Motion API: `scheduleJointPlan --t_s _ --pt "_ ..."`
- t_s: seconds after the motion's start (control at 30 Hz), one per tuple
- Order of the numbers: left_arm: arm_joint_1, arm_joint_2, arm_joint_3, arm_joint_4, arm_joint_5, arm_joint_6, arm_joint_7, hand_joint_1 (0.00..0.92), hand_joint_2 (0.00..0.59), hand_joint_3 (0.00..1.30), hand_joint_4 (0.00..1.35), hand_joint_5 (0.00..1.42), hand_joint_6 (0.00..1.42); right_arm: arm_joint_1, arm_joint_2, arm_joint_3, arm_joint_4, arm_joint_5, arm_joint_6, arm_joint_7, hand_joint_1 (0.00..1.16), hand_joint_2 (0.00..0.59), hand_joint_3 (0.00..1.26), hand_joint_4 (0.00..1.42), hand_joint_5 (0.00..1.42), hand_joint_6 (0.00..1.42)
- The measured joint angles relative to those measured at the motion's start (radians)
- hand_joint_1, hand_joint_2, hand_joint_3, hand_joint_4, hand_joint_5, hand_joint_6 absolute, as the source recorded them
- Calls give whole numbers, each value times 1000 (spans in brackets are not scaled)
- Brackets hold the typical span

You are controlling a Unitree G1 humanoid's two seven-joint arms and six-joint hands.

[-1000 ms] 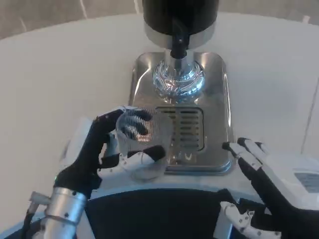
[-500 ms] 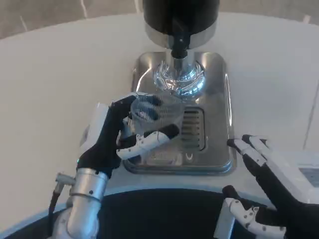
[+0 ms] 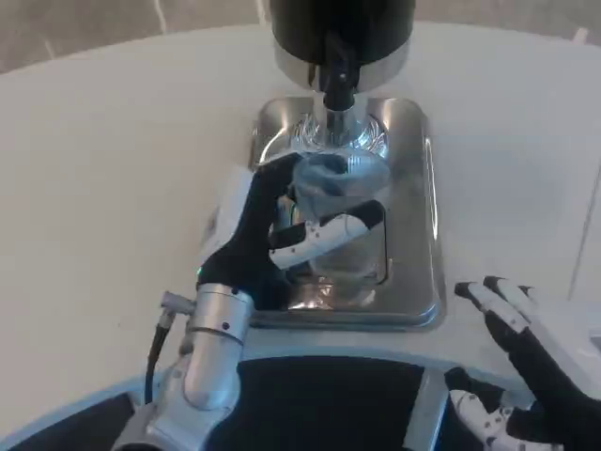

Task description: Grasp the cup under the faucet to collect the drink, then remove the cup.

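Note:
My left hand (image 3: 277, 230) grips a clear ribbed plastic cup (image 3: 340, 216) and holds it upright over the steel drip tray (image 3: 413, 197), just in front of the faucet spout (image 3: 336, 89). The thumb wraps across the cup's front and the other fingers lie behind it. The spout hangs from the black dispenser body (image 3: 340, 28) right above the cup's far rim. No liquid shows in the cup. My right hand (image 3: 526, 348) hovers open at the lower right, off the tray's corner, fingers spread and holding nothing.
The dispenser and tray stand on a round white table (image 3: 113, 160) with bare surface to the left and right. The table's dark front edge (image 3: 319, 395) runs along the bottom, near both forearms.
My left hand has carried the cup up and to the right, from the tray's near left corner to under the spout. My right hand has drifted slightly lower and to the right.

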Motion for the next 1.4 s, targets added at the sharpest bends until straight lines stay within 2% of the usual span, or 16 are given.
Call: scheduleJointPlan --t_s 0.13,0.37,0.53,0.63,0.7,0.83,0.97,1.07,1.13,1.2,1.33,1.4 --pt "-31 -8 -35 33 32 12 32 493 129 1026 1209 1393 1424 -8 0 -13 0 6 0 0 346 521 64 0 0 79" --pt "-65 -10 -74 63 69 39 119 498 117 902 1037 1278 1410 -16 1 -31 0 13 0 0 340 526 64 0 0 78" --pt "-75 -8 -76 81 74 50 150 446 102 696 714 1004 1297 -15 2 -33 0 15 0 0 335 528 64 0 0 78" --pt "-82 -7 -76 94 72 48 150 398 117 621 587 885 1223 -15 2 -31 0 15 0 0 333 528 64 0 0 78" --pt "-89 -3 -74 102 70 47 150 367 122 540 479 789 1126 -16 1 -29 0 15 1 1 331 529 64 0 0 78" --pt "-94 20 -69 116 54 47 151 323 112 441 366 668 1002 -17 2 -21 0 14 7 1 329 529 64 0 0 77" --pt "-96 39 -69 131 41 47 150 309 106 396 312 592 914 -23 2 -6 0 13 11 5 325 525 64 0 0 77" --pt "-96 50 -71 135 37 47 149 292 100 362 260 501 754 -23 2 1 0 10 17 5 322 523 64 0 0 73" --pt "-96 51 -72 136 35 44 144 261 80 309 189 393 588 -23 2 5 0 7 18 5 320 522 64 0 0 70" --pt "-96 52 -73 136 34 34 135 228 67 259 132 334 490 -24 2 7 0 4 20 5 318 521 64 0 0 68" --pt "-96 62 -75 136 32 -1 111 162 31 133 12 229 374 -28 2 13 0 -5 29 8 315 520 64 0 0 65" --pt "-96 62 -76 136 32 -13 108 138 27 90 0 182 329 -31 2 17 0 -7 30 9 314 518 64 0 0 64"
